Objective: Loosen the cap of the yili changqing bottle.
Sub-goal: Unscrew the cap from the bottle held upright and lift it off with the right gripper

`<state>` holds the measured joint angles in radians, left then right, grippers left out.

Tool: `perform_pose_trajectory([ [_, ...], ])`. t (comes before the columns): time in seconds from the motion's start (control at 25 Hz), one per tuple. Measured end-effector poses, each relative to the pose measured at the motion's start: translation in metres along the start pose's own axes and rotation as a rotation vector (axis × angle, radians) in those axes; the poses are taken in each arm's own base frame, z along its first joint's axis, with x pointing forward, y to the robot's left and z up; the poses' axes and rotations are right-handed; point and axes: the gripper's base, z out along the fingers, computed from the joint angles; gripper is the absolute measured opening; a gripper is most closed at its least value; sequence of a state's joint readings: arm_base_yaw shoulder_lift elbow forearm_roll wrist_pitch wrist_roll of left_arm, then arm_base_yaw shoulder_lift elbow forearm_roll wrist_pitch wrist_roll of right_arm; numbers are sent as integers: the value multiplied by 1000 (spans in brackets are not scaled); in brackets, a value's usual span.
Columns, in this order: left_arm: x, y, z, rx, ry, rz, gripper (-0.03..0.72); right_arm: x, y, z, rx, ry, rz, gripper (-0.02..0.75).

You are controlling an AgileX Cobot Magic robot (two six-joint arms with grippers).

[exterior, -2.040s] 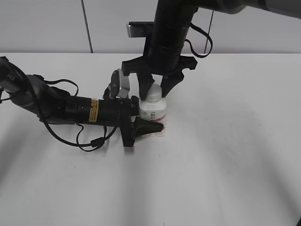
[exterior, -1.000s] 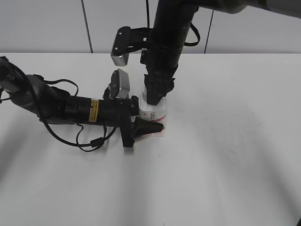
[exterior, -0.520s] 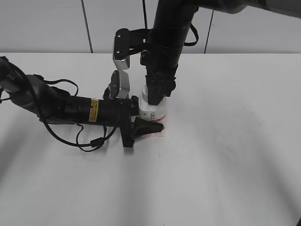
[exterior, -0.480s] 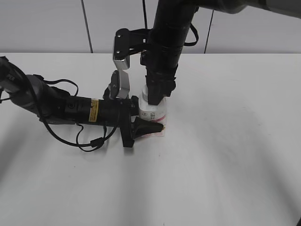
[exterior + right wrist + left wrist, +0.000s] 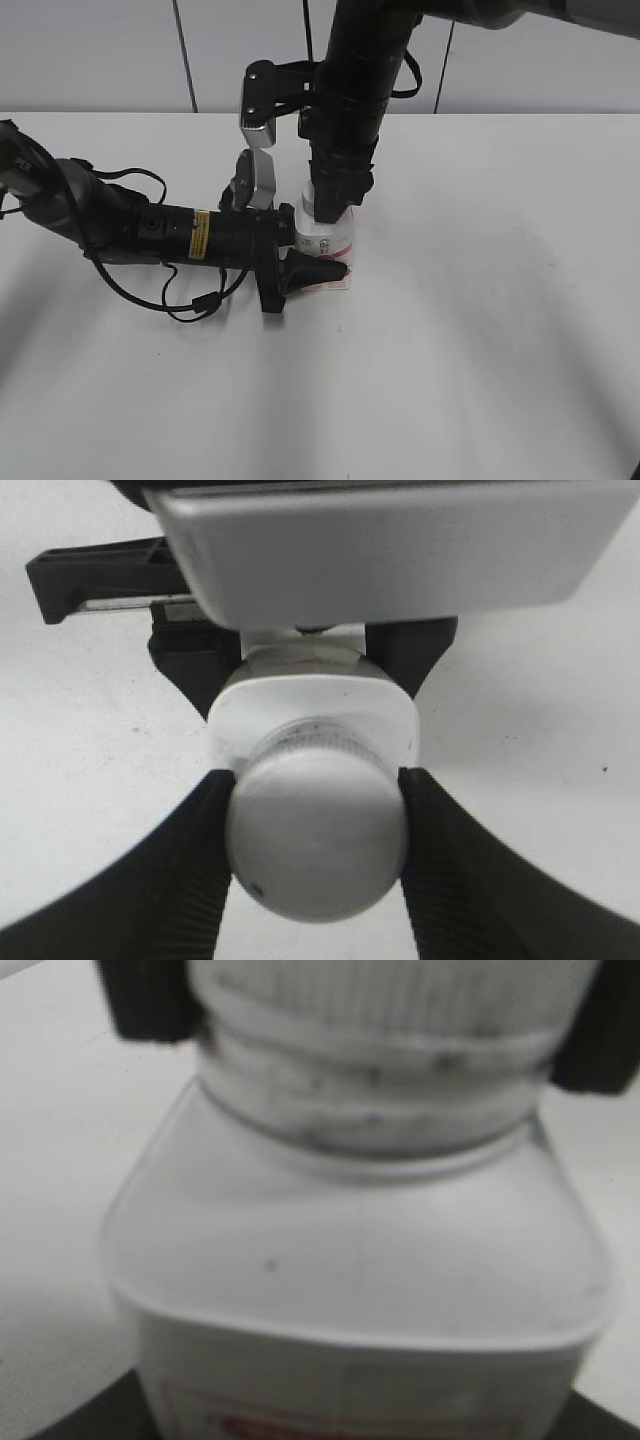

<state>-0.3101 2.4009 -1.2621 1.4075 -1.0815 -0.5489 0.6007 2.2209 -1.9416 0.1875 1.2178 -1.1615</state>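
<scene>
The right pincer (image 5: 316, 825) points straight down, fingers clamped inward, while the left pincer (image 5: 318, 258) reaches in level, closed.

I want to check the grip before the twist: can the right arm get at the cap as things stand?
Probably yes. The right gripper comes down from above, its jaws closed on both sides of the cap, nothing between. The left gripper holds the bottle lower down, clear of the cap.

Even, bright, diffuse lighting; soft shadows on white table (image 5: 480, 330).
Left wrist close-up of yili changqing bottle (image 5: 350, 1260) blurred, out of focus.
</scene>
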Motion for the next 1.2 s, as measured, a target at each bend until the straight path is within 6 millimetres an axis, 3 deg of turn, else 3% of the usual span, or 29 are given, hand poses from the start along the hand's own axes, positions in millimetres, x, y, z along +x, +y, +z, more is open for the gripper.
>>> perform_pose_trajectory([
  [0.76,0,0,0,-2,0,-2,376,-3,1,0,-7,-25,7,514],
  [1.2,0,0,0,-3,0,-5,376,-6,4,-24,33,-51,40,514],
])
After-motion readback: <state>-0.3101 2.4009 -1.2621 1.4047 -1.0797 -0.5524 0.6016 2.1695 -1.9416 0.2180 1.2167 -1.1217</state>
